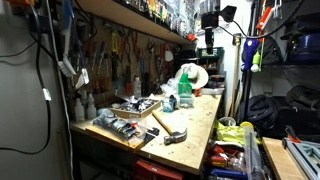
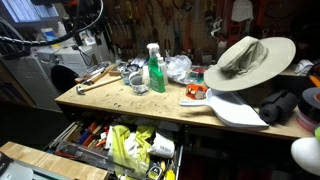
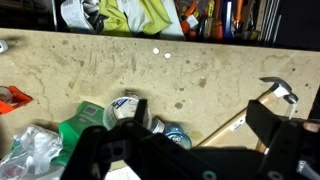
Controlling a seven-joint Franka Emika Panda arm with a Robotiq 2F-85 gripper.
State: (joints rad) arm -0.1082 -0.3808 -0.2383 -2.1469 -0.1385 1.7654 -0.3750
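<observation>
Wrist view: gripper (image 3: 200, 135), jaws spread wide, hovers above a bench (image 3: 100, 60). The hammer (image 3: 235, 120) lies at its 2 o'clock, a jar (image 3: 125, 105) at 10. Likely head-heavy and rigid; grip the wooden handle near the head.

Workshop: tools (image 2: 170, 20) hang behind the back edge of the bench (image 2: 110, 100), a hammer (image 2: 92, 80) lies near one corner, and a tool drawer (image 2: 95, 135) stands open under the front edge.

Below the jaws, a green spray bottle (image 3: 82, 127) stands upright on the surface, a clear glass (image 3: 126, 107) just beside it; a wooden-handled hammer (image 3: 232, 124) lies flat nearby.
</observation>
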